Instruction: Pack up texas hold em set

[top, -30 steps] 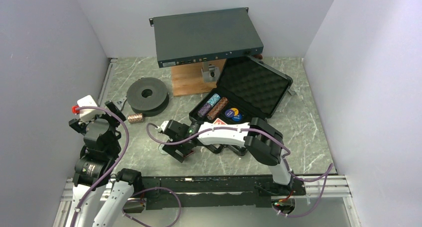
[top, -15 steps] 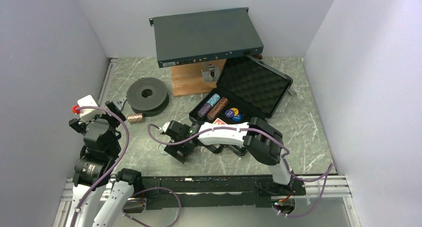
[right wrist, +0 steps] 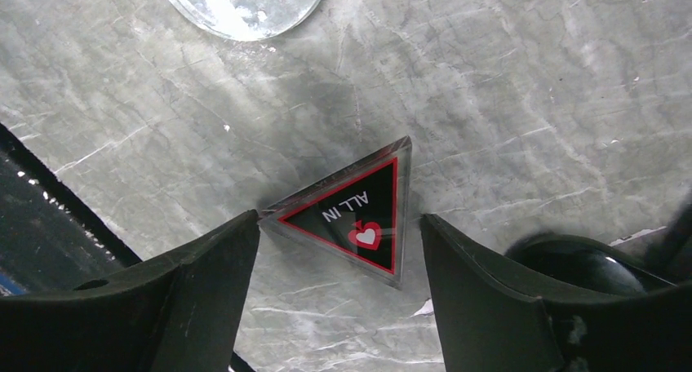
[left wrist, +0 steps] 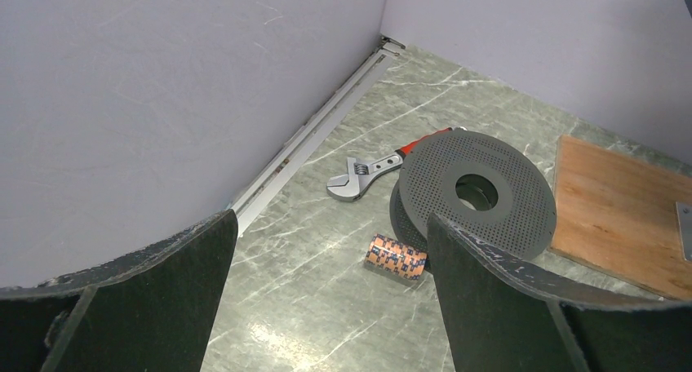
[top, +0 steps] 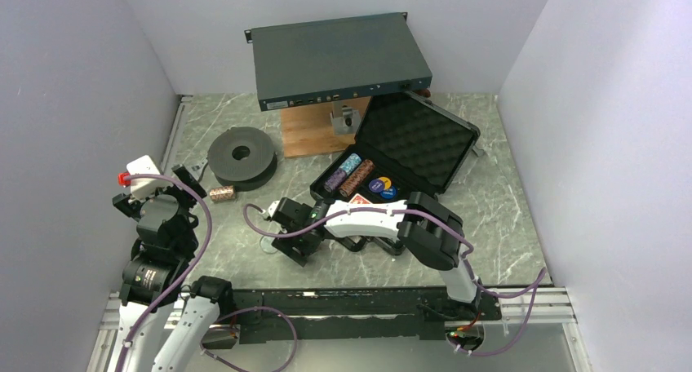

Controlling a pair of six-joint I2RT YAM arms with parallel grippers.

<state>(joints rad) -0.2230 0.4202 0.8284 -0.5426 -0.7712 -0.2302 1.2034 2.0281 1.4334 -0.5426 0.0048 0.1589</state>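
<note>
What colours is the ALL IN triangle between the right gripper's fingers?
Triangle: black face, red border, white lettering. Clearest in the right wrist view.

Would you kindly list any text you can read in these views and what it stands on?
"ALL IN", seen upside down, with a heart sign: on the red-black triangle.
Blue and yellow round buttons: print too small to read.
Grey electronics box, front labels: too small to read.

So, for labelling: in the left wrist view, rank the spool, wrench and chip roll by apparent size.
1. dark spool
2. wrench, handle end partly hidden by the spool
3. chip roll, clearly the smallest
</note>
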